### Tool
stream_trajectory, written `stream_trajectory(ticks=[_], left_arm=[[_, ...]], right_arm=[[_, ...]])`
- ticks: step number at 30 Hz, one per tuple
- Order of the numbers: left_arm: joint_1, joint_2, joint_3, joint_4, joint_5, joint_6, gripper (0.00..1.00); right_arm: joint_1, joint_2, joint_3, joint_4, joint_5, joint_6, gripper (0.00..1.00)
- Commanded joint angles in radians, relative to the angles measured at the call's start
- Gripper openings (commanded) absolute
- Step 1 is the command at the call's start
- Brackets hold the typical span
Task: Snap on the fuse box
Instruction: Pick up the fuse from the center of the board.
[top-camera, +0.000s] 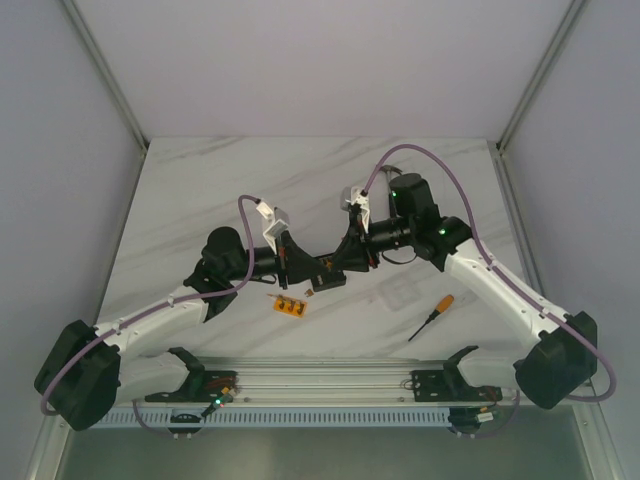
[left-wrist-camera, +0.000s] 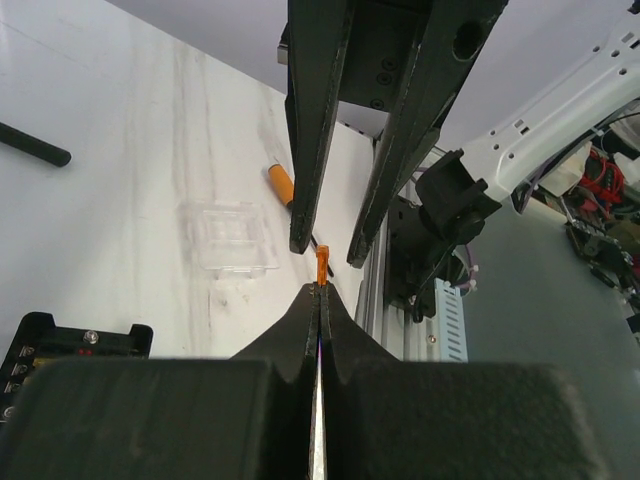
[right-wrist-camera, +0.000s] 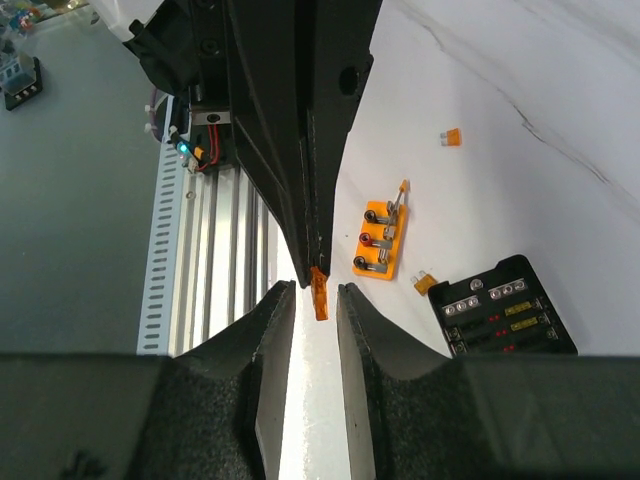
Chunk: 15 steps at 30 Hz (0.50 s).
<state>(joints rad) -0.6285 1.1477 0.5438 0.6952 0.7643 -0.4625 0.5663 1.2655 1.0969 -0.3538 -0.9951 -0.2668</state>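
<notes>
Nothing legible shows in any view: no word, brand, number or sign. The fuse box (right-wrist-camera: 505, 308), to the right of the right claw (right-wrist-camera: 316, 300) in its wrist view, carries tiny yellow and red marks by its slots, too small to read. The orange fuse (right-wrist-camera: 319, 293) between that claw's fingertips shows no readable rating.

The black fuse box (right-wrist-camera: 505, 307) lies flat, fuse slots exposed.
</notes>
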Motion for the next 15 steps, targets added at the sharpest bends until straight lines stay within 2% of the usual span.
stream_trajectory(ticks=[1,6,15], left_arm=[[0.000,-0.019,0.020,0.053,0.044,-0.003,0.00],[-0.003,-0.017,0.019,0.057,0.044,-0.003,0.00],[-0.009,-0.017,0.022,0.070,0.053,-0.007,0.00]], right_arm=[[-0.002,0.009,0.042,-0.009,-0.018,-0.017,0.30],[-0.002,0.007,0.043,-0.009,-0.040,-0.018,0.22],[-0.003,0.019,0.043,-0.019,-0.066,-0.031,0.20]])
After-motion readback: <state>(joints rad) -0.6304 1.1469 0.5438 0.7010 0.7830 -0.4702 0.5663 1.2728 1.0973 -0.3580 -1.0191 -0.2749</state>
